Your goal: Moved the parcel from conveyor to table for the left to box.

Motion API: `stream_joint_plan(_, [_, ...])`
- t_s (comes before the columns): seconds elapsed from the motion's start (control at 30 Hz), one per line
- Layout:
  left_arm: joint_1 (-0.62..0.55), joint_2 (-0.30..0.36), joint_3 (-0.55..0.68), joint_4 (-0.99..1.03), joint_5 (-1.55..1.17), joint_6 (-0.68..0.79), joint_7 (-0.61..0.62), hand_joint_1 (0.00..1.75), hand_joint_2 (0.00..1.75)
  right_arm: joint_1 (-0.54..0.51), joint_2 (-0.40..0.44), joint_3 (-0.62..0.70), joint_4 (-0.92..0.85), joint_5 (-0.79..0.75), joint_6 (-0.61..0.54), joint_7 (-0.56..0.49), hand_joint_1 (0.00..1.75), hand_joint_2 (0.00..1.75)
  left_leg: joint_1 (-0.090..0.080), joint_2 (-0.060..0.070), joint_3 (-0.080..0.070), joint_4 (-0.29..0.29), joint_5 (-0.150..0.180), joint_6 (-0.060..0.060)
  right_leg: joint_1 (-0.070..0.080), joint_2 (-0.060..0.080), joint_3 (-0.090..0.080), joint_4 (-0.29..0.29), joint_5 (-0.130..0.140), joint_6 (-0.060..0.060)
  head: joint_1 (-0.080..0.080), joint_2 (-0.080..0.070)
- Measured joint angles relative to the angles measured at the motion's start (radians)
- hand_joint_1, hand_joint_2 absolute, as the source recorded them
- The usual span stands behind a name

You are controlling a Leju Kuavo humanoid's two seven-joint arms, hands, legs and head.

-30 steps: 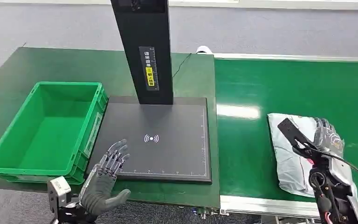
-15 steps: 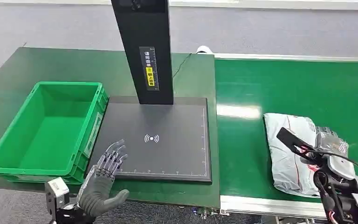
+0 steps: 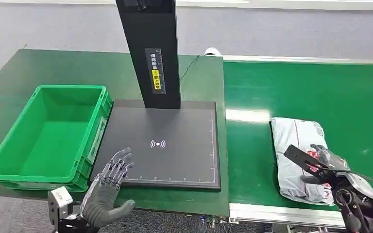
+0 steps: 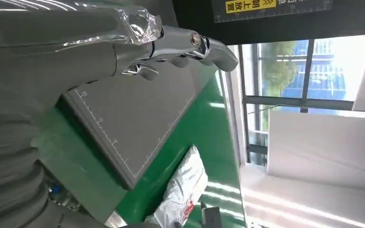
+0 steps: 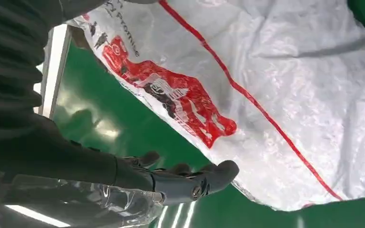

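R hand [image 3: 328, 162] sits on the parcel [image 3: 296, 145] on conveyor [image 3: 320, 92], grasp unclear; L hand [image 3: 108, 187] spread, holding nothing, by scan pad [image 3: 175, 160].

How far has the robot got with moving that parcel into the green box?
Early stage. The parcel lies on the conveyor, with the right robot hand over it; a firm grip isn't clear. The left robot hand waits open by the black pad. The green box holds nothing.
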Motion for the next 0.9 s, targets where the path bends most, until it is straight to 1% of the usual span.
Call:
stream_joint_plan(0.43, [-0.02, 0.0, 0.0, 0.0, 0.002, 0.0, 0.011, 0.0, 1.75, -0.016, -0.031, 0.066, 0.004, 0.011, 0.051, 0.017, 0.0, 1.75, 0.0, 0.0, 0.0, 0.0, 0.0, 0.0, 0.0, 0.0, 0.0, 0.0, 0.0, 0.0, 0.0, 0.0])
stream_joint_plan(0.67, [-0.009, 0.001, 0.003, 0.0, 0.0, 0.002, 0.005, 0.0, 1.75, 0.016, -0.033, 0.09, -0.001, -0.063, 0.054, -0.031, 0.0, 1.75, 0.0, 0.0, -0.001, 0.0, 0.0, 0.0, 0.0, 0.0, 0.0, 0.0, 0.0, 0.0, 0.0, 0.0])
stream_joint_plan(0.9, [0.001, 0.006, 0.009, 0.0, 0.0, 0.002, -0.007, 0.0, 1.75, 0.016, -0.037, 0.105, -0.003, -0.146, 0.116, -0.092, 0.0, 1.75, 0.0, 0.0, 0.0, 0.0, 0.0, 0.0, 0.0, 0.0, 0.0, 0.0, 0.0, 0.0, 0.0, 0.0])
